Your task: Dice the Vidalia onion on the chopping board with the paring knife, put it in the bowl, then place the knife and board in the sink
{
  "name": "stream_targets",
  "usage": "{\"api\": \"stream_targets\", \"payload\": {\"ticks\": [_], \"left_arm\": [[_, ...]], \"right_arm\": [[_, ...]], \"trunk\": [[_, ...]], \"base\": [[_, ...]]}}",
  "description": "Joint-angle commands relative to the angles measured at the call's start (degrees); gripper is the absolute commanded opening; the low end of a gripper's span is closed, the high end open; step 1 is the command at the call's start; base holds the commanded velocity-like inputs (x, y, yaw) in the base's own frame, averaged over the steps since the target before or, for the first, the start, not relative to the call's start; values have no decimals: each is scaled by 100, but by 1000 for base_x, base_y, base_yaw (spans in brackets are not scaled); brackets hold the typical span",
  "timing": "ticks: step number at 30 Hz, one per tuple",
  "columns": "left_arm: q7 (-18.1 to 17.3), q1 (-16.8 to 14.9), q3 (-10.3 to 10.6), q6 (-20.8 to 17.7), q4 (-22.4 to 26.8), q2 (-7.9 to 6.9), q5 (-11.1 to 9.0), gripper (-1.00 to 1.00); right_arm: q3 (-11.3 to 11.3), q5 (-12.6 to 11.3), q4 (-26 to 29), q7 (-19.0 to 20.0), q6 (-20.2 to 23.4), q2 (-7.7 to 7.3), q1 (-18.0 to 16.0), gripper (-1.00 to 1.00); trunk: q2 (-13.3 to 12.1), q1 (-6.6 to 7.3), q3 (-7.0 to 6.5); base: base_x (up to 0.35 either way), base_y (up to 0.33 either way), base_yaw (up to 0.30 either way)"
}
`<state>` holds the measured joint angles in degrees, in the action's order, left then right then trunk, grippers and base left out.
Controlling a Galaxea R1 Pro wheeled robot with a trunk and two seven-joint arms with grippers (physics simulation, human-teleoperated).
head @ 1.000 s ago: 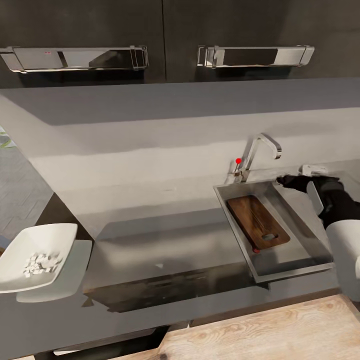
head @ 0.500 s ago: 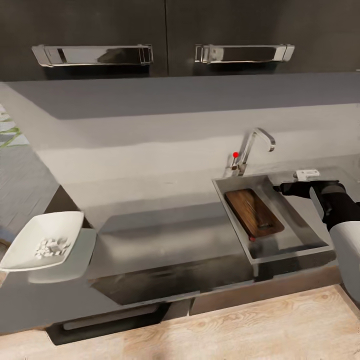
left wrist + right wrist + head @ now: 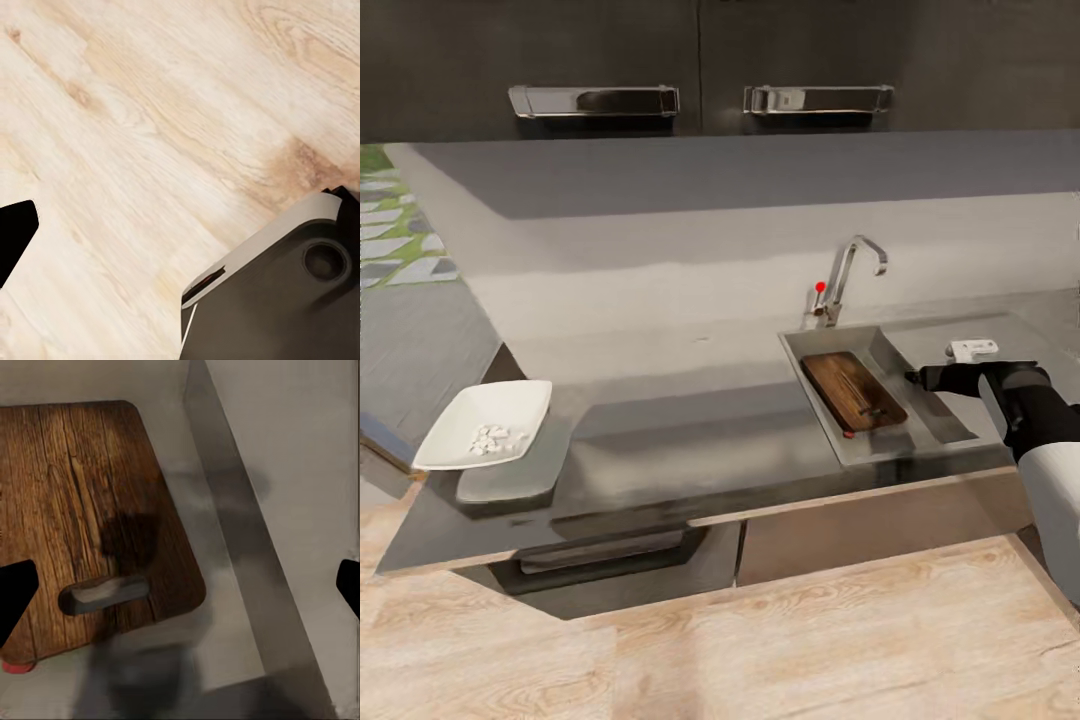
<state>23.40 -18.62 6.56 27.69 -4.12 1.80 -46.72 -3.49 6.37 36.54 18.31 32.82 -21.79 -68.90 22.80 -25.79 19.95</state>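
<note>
The brown chopping board (image 3: pixel 853 391) lies inside the steel sink (image 3: pixel 926 424), its handle slot toward the front. A red tip of the paring knife (image 3: pixel 848 434) pokes out from under the board's front end; the blade is hidden. My right gripper (image 3: pixel 914 378) hovers open over the sink's right side, holding nothing. In the right wrist view the board (image 3: pixel 82 510) and the knife's red tip (image 3: pixel 16 666) lie below the open right gripper (image 3: pixel 180 591), beside the sink wall (image 3: pixel 225 510). The white bowl (image 3: pixel 518 405) with diced onion (image 3: pixel 488 438) sits at the countertop's (image 3: pixel 690 440) left end.
The chrome tap (image 3: pixel 852 265) with its red knob (image 3: pixel 820 287) stands behind the sink. Dark upper cabinets with chrome handles (image 3: pixel 595 100) hang above. Light wooden floor (image 3: pixel 810 630) lies before the counter. In the left wrist view my left gripper's fingertip (image 3: pixel 11 236) hangs over the floor beside the robot's base (image 3: pixel 285 292).
The camera has pulled back and down, so the counter looks smaller and more floor shows. Board, knife and bowl lie as before. The right gripper stays open over the sink.
</note>
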Motion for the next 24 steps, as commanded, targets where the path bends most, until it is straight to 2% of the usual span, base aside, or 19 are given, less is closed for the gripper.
{"api": "stream_targets", "payload": {"ticks": [1, 6, 13, 18, 22, 24], "left_arm": [[15, -10, 47, 17, -19, 4, -21, 100], [15, -10, 47, 17, -19, 4, -22, 100], [15, -10, 47, 17, -19, 4, -22, 100], [15, -10, 47, 9, -19, 4, -21, 100], [15, -10, 47, 15, -19, 4, -21, 100], [15, -10, 47, 17, -19, 4, -21, 100]], "right_arm": [[-24, 59, 2, 50, 23, 1, -2, 100], [-20, 57, -239, 57, -147, 20, -3, 100], [-15, 61, -889, 50, -745, 25, -4, 100], [-11, 65, -1164, 50, -951, 25, -8, 100], [-4, 65, -1693, 50, -1435, 30, -7, 100], [-3, 67, -2268, 50, -2018, 37, -7, 100]], "trunk": [[11, 0, 10], [11, 0, 10], [11, 0, 10], [11, 0, 10], [11, 0, 10], [11, 0, 10]], "base": [[-341, 0, 0], [-341, 0, 0], [-341, 0, 0], [-341, 0, 0], [-250, 0, 0], [-58, 0, 0]]}}
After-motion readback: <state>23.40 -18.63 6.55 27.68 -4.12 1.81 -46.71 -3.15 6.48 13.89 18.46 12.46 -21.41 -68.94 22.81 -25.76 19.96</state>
